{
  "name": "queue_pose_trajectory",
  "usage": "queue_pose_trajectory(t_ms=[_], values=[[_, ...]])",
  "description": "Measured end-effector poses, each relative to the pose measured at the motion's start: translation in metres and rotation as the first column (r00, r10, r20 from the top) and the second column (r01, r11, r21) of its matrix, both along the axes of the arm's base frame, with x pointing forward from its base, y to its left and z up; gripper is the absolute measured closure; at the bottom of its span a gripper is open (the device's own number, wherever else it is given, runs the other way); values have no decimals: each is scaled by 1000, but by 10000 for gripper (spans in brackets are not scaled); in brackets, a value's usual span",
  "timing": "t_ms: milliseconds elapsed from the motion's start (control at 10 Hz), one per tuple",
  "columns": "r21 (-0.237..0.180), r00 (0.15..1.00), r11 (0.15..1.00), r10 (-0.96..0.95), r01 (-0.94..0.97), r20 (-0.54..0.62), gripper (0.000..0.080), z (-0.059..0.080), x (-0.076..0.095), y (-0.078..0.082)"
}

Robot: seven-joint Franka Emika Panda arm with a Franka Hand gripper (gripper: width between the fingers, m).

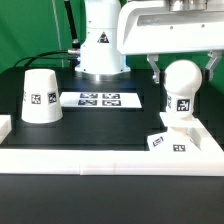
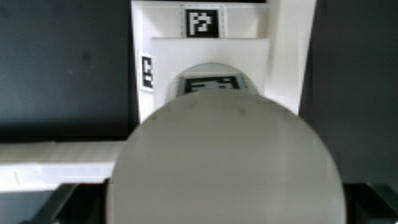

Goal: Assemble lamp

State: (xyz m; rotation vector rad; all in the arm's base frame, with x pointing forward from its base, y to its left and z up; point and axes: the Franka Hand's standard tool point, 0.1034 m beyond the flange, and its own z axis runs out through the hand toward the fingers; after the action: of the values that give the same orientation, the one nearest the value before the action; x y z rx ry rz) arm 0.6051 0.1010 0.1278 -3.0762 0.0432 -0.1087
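Exterior view: the gripper [image 1: 183, 76] is hanging over the exterior view's right part of the black table [image 1: 100, 130], with one finger [image 1: 156, 72] on each side of the round bulb [image 1: 183, 82]. The jaws are standing wide apart around the bulb head. They are pressing on it.

The bulb is standing upright, its stem pointing down onto the squat lamp base [image 1: 168, 138]. How far the stem is seated cannot be told. The base is sitting close to the white border rail [image 1: 110, 158].

The tapered shade [image 1: 40, 95] is resting mouth down, well apart from them at the exterior view's left. The marker board [image 1: 98, 99] is lying between the shade and the bulb, before the robot arm's pedestal [image 1: 100, 45].

Markings: the shade, stem and base are each showing black-and-white square tags. The marker board is carrying two rows of them. They are patterns only, and no lettering can be read.

Wrist view: the bulb [image 2: 222, 150] is filling the lower middle of the frame, blurred. The base [image 2: 199, 55] is showing two tags beyond it, and the stem one.
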Motion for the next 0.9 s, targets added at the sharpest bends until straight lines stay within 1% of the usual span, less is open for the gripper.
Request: queue_pose_trajectory(t_ms=[200, 300, 500, 600, 800, 900], values=[[8, 980, 980, -197, 197, -16, 220, 0, 0, -2], [11, 955, 955, -296, 296, -23, 220, 0, 0, -3], [17, 902, 902, -431, 432, -35, 220, 0, 0, -3], [20, 857, 857, -513, 514, -44, 220, -1, -1, -2], [23, 785, 785, -617, 619, -56, 220, -2, -1, 0], [27, 715, 715, -696, 699, -70, 220, -2, -2, 1]])
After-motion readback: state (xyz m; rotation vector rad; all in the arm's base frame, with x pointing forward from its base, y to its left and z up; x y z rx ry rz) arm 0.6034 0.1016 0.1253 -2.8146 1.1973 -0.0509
